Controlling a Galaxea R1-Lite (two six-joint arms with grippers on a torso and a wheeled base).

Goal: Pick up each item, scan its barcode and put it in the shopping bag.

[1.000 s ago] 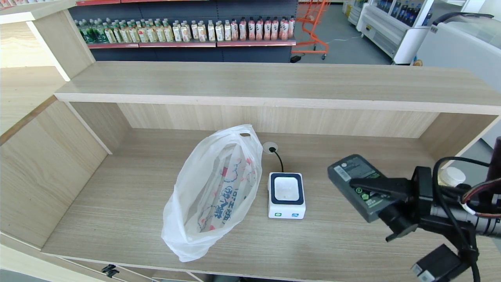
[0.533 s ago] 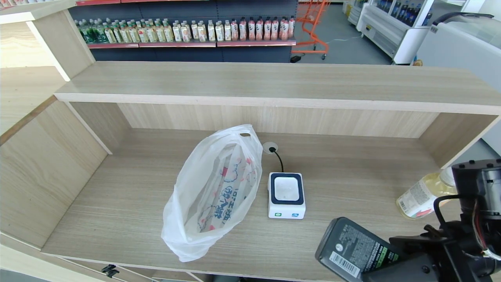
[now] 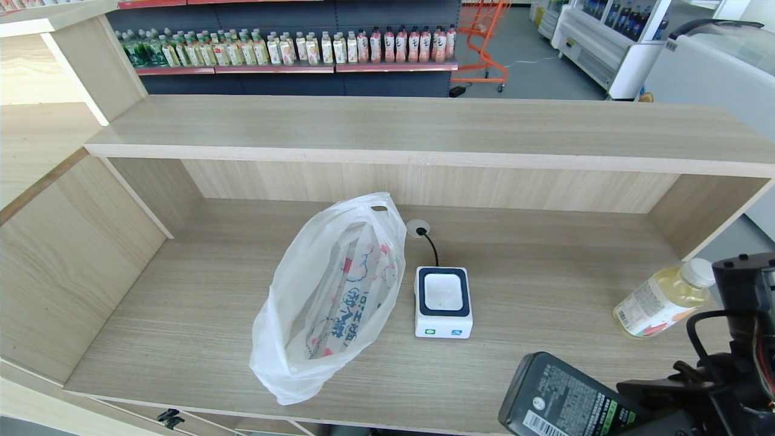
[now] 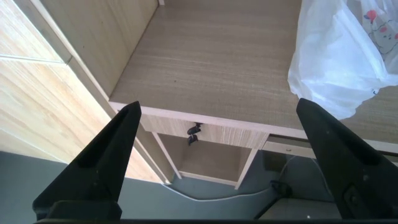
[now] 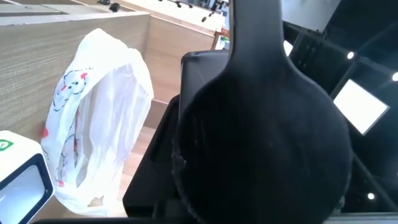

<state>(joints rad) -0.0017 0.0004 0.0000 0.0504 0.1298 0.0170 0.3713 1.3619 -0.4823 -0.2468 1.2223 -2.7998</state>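
We judge scanning is in hand: our right gripper (image 3: pixel 639 404) is clamped on the dark packet (image 3: pixel 563 396), right of the scanner (image 3: pixel 443 301). Next we must bring its barcode (image 3: pixel 536 422) over the scanner. The left gripper (image 4: pixel 221 165) stands apart.

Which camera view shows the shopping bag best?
The head view: the whole shopping bag is in frame. The left wrist view shows one end; the right wrist view sees it at a slant beside the dark pack.

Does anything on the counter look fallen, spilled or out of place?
The bottle at the right end of the counter stands upright; nothing looks spilled. Nothing stands out: the right gripper holds the dark pack, and the shopping bag lies beside the scanner.
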